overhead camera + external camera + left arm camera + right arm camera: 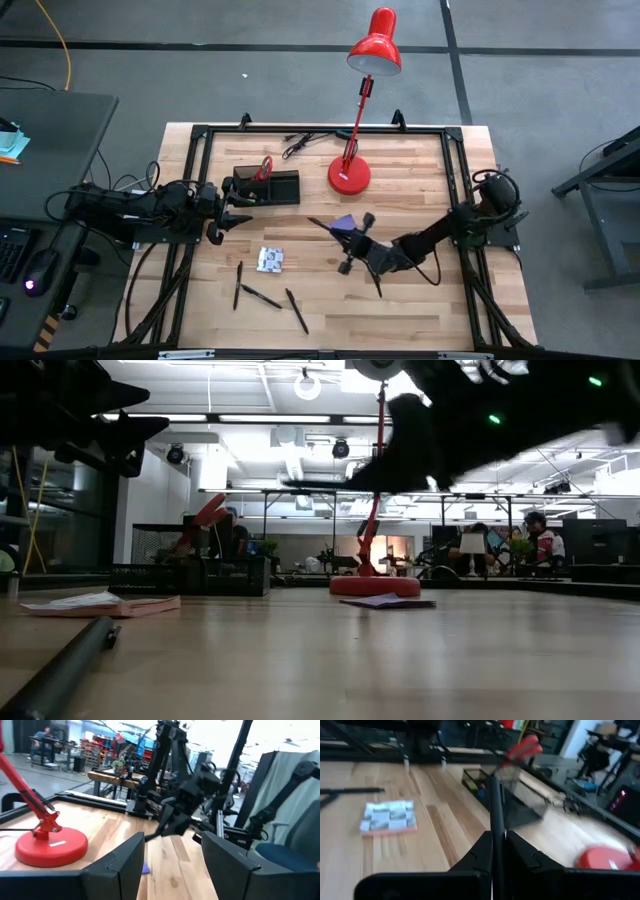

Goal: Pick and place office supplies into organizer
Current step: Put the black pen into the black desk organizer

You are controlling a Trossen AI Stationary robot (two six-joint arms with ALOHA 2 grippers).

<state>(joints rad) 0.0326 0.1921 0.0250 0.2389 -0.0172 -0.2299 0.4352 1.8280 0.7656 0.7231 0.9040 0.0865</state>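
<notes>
The black organizer stands at the table's far left, with the red-handled scissors upright in it. My left gripper waits open just near of it. My right gripper hovers mid-table over the purple pad, shut on a thin black pen. The pad lies flat on the wood. The patterned packet and three more pens lie toward the near edge. My right gripper pinches the black pen between its two fingers. The fingers come from the table's right, close to level, and the pen runs along them. Its free end sticks out ahead toward the organizer. The pen is lifted clear of the table.
A red desk lamp stands on its round base right of the organizer, its arm leaning over the far edge. A black cable lies by the far rail. Bare wood lies between the packet and the organizer.
</notes>
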